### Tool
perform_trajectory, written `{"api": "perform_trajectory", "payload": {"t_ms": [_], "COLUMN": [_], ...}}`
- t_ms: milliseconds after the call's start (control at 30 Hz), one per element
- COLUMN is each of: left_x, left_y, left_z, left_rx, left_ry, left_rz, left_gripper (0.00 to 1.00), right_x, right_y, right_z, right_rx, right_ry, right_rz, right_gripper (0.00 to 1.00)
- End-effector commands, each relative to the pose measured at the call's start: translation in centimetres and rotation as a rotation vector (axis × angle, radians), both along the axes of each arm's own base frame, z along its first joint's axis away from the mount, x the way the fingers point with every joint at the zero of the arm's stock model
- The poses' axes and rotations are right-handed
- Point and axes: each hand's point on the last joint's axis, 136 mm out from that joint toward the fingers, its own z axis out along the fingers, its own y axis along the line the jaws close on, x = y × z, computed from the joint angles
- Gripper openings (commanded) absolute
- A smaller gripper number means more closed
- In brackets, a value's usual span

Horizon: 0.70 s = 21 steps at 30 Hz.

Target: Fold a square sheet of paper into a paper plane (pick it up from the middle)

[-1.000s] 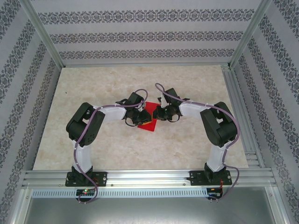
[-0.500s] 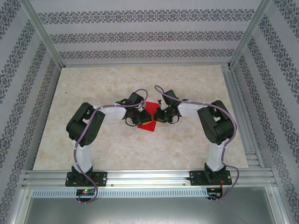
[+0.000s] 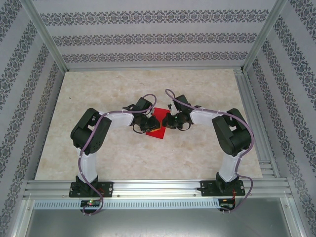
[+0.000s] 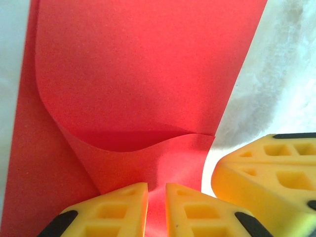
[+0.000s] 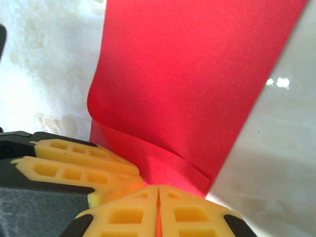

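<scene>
One square sheet of paper point(image 3: 156, 133) stays at centre frame on the marble table point(image 3: 98, 98), one edge curled over. The right gripper point(image 5: 158, 210) pinches it, elbow shifted slightly rightward. Crowded alongside, the left gripper point(image 4: 157, 211) straddles a fold, narrowly parted.

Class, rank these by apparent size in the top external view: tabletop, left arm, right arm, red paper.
1. tabletop
2. left arm and right arm: alike, so unranked
3. red paper, partly hidden beneath the arms
</scene>
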Motion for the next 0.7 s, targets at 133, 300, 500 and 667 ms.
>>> {"api": "perform_trajectory", "payload": {"t_ms": [133, 300, 500, 667], "left_x": [-0.8, -0.7, 0.1, 1.4], "left_y": [0.2, 0.1, -0.6, -1.2], "left_z": [-1.6, -1.4, 0.6, 3.2], "left_rx": [0.051, 0.047, -0.001, -0.037], "left_ry": [0.027, 0.023, -0.027, -0.104], "left_rz": [-0.014, -0.012, -0.012, -0.003], "left_gripper": [0.19, 0.19, 0.19, 0.21], "right_x": [-0.1, -0.4, -0.9, -1.1], "right_y": [0.0, -1.1, -2.3, -2.8], "right_z": [-1.3, -2.8, -4.2, -4.7], "right_rx": [-0.023, -0.083, -0.144, -0.157], "right_ry": [0.022, 0.045, 0.067, 0.076], "right_rz": [0.007, 0.005, 0.01, 0.013], "right_gripper": [0.1, 0.09, 0.09, 0.09]}}
